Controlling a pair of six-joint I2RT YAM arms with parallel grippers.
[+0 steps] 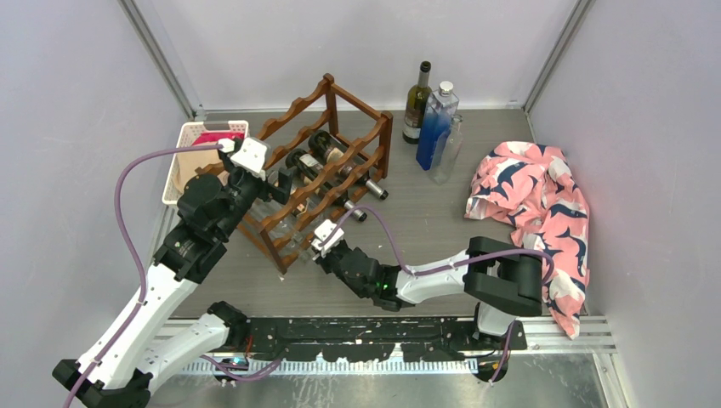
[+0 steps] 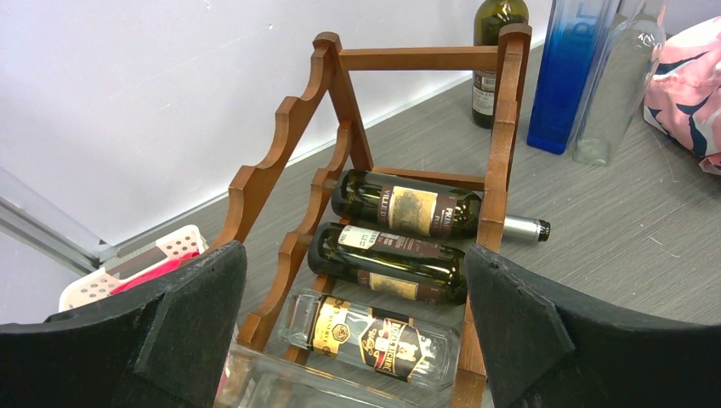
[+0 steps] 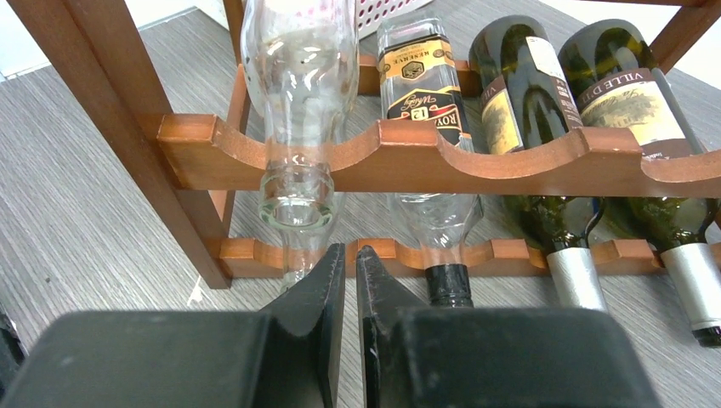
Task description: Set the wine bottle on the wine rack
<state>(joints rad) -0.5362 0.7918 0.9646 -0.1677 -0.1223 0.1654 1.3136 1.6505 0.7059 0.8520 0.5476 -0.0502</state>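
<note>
The dark reddish-brown wine rack point(image 1: 293, 110) stands at centre-left with several bottles lying in it. In the right wrist view a clear empty bottle point(image 3: 298, 76) lies in the leftmost slot, its mouth over the front rail point(image 3: 476, 157). Beside it lie a labelled clear bottle point(image 3: 425, 85) and two dark green wine bottles point(image 3: 519, 93). My right gripper point(image 3: 349, 255) is shut on nothing, its tips just below the clear bottle's mouth. My left gripper point(image 2: 353, 255) hangs open above the rack's point(image 2: 493, 127) left end, holding nothing; the clear bottle point(image 2: 281, 382) shows at the bottom edge.
A dark green wine bottle point(image 1: 417, 102), a blue bottle point(image 1: 435, 132) and a clear bottle point(image 1: 451, 149) stand upright at the back. A pink patterned cloth point(image 1: 531, 195) lies on the right. A white basket point(image 1: 197, 136) sits left of the rack.
</note>
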